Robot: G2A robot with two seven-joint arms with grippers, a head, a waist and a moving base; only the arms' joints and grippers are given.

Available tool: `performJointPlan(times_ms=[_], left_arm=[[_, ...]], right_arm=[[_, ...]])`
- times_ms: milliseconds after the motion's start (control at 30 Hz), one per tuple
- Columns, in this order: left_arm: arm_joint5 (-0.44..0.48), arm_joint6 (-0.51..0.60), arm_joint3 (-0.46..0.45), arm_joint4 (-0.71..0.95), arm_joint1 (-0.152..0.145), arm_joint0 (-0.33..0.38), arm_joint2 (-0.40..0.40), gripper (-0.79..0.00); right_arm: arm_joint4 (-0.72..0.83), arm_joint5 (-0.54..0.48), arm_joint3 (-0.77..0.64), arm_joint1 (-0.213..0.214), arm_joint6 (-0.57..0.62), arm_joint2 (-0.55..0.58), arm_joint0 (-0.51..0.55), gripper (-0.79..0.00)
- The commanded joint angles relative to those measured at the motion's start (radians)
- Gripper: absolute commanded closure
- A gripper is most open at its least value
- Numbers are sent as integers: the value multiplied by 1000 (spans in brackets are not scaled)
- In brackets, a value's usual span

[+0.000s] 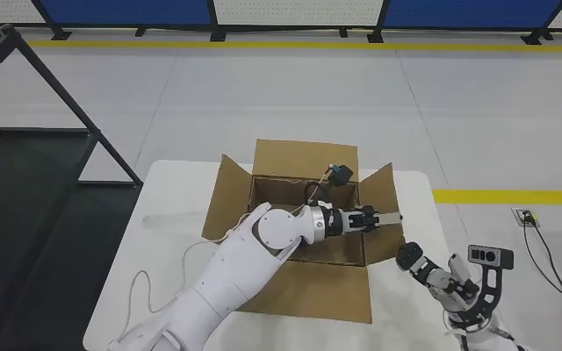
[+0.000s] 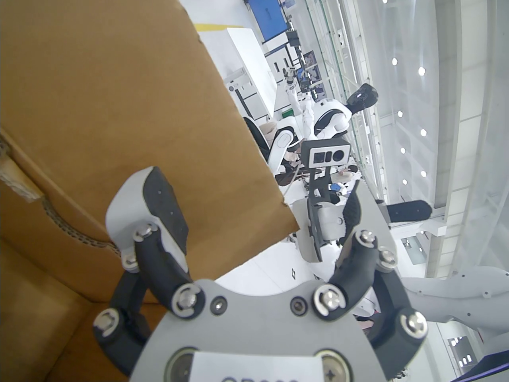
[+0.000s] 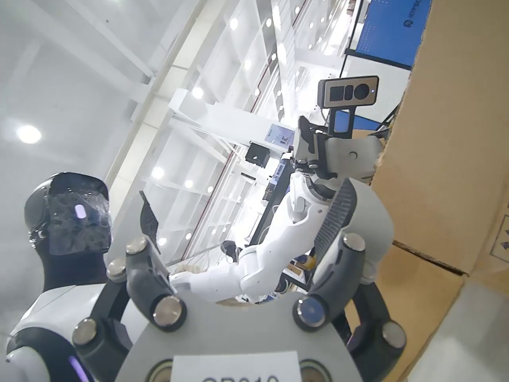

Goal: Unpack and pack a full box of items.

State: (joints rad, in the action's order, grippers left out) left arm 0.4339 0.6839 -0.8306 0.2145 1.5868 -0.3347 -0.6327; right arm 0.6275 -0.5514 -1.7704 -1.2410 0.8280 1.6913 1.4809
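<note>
Progress: box (image 1: 307, 298) sits mid-table (image 1: 176, 219) with all four flaps folded out, and that's the only step I'd count as done. The left arm covers the inside, so I can't tell what it holds. My read is that unpacking has barely started and all the repacking is left.

Left hand (image 1: 391, 217) is over the box at the right flap (image 1: 382, 189), fingers spread and holding nothing. From its wrist, one pad (image 2: 163, 204) is in front of the flap; can't tell if the flap sits between the fingers.

Right hand (image 1: 408, 256) is just outside the box's right wall (image 3: 437, 141), also spread and empty.

Materials:
- Box: brown matte corrugated board in stiff flat panels, with fluting exposed at a ragged corner (image 2: 59, 216).
- Fingers: white shells with black ribbed pads.
- Table: smooth and white.
</note>
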Motion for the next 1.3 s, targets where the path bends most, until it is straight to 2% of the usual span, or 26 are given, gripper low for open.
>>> performJointPlan(times_ms=[0,233,367,500,633,733,800,1000,1133,1267], left_arm=[[15,6,35,7,11,11,2,-785],[49,26,93,20,32,31,-8,-785],[75,26,95,12,35,33,-21,-785],[108,20,51,-28,24,27,-47,-785],[129,-4,-53,-98,-6,-12,-99,-785],[125,-27,-180,-187,-44,-65,-166,-785],[106,-43,-300,-271,-74,-121,-225,-785],[4,-46,-758,-482,-157,-389,-441,-785],[-15,-72,-996,-541,-188,-559,-572,-785],[18,-134,-1151,-555,-206,-702,-668,-785]], right_arm=[[-46,5,-17,0,-33,-4,8,-785],[-153,62,-23,3,-124,4,-7,-785],[-207,83,-21,3,-185,0,-12,-785],[-263,139,-6,6,-225,2,-29,-785],[-297,190,16,7,-268,-9,-64,-785],[-319,217,29,9,-273,-11,-72,-785],[-345,240,33,12,-282,-5,-79,-785],[-364,326,47,17,-287,-6,-110,-785],[-364,326,47,17,-287,-6,-110,-785],[-364,326,47,17,-287,-6,-110,-785]])
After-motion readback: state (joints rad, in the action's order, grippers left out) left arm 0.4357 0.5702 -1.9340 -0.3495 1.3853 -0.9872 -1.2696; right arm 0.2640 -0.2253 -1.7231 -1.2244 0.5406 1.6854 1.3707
